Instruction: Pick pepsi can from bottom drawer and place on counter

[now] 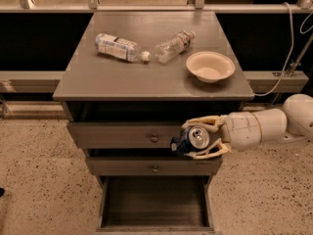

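Our gripper grasps the can on its side, in front of the top drawer, above the open bottom drawer and below the counter.

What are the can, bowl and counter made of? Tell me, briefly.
Can, held by the claw in front of the top drawer: likely metal, shiny silver lid. Bowl: paper or plastic, matte cream. Counter: perhaps painted wood, smooth grey, faint sheen.
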You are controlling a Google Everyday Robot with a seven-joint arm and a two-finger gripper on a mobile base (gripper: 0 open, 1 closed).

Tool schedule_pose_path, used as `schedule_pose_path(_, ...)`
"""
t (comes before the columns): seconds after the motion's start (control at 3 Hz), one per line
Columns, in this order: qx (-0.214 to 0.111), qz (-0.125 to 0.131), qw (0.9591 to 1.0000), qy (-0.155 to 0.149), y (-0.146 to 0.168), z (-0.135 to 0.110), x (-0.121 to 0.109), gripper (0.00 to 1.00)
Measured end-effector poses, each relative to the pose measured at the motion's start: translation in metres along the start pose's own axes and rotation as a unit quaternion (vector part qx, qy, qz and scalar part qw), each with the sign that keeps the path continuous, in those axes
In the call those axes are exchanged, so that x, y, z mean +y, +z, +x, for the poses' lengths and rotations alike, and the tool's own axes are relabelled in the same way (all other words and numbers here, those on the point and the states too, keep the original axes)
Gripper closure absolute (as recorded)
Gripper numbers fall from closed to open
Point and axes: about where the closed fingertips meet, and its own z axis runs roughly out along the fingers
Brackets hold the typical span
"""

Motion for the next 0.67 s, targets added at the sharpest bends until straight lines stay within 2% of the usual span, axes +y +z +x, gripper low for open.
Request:
schedule_pose_path(0.33, -0.008, -0.021, 0.9997, -0.008, 0.001, 0.0, -0.011, 1.0)
schedule_pose_path(0.67, 0.024, -0.029, 0.9992, 0.014, -0.002, 0.002, -0.041, 1.0)
